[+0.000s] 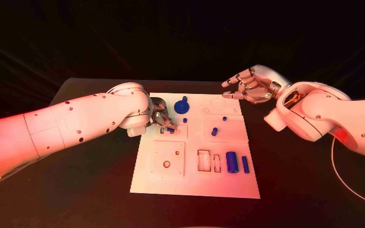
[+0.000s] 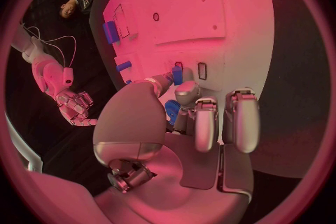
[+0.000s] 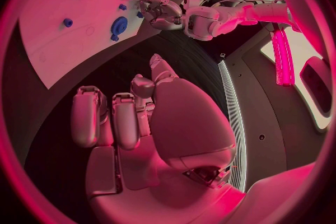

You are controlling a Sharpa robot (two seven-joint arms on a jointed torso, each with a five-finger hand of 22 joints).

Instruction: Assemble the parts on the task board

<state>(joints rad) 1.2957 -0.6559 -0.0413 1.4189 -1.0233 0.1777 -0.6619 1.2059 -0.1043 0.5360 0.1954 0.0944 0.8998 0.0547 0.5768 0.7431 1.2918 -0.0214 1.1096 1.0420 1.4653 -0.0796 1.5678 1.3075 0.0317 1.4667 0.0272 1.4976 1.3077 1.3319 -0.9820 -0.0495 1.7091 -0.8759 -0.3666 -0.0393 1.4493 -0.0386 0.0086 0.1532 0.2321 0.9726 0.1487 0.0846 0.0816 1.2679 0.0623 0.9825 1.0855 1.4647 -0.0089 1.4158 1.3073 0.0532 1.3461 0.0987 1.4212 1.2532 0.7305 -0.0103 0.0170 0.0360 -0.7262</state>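
The white task board [image 1: 196, 178] lies mid-table. My left hand [image 1: 160, 116] hovers low over its upper left area, with thumb and a finger pinching a small blue part [image 2: 177, 74] beside two narrow slots. A round blue piece with a stem [image 1: 182, 105] lies just past those fingers. Small blue pegs [image 1: 214, 131] stand further right, and two blue cylinders [image 1: 231, 162] lie near the rectangular slots. My right hand [image 1: 251, 86] floats above the board's far right corner, fingers loosely curled and apart, holding nothing. From the right wrist I see the left hand [image 3: 162, 10] at the board's [image 3: 49, 28] edge.
The black table [image 1: 91, 186] surrounds the board on all sides. A square plate with two small holes [image 1: 167, 158] sits on the board's near left. A thin cable [image 1: 335, 159] trails by the right arm.
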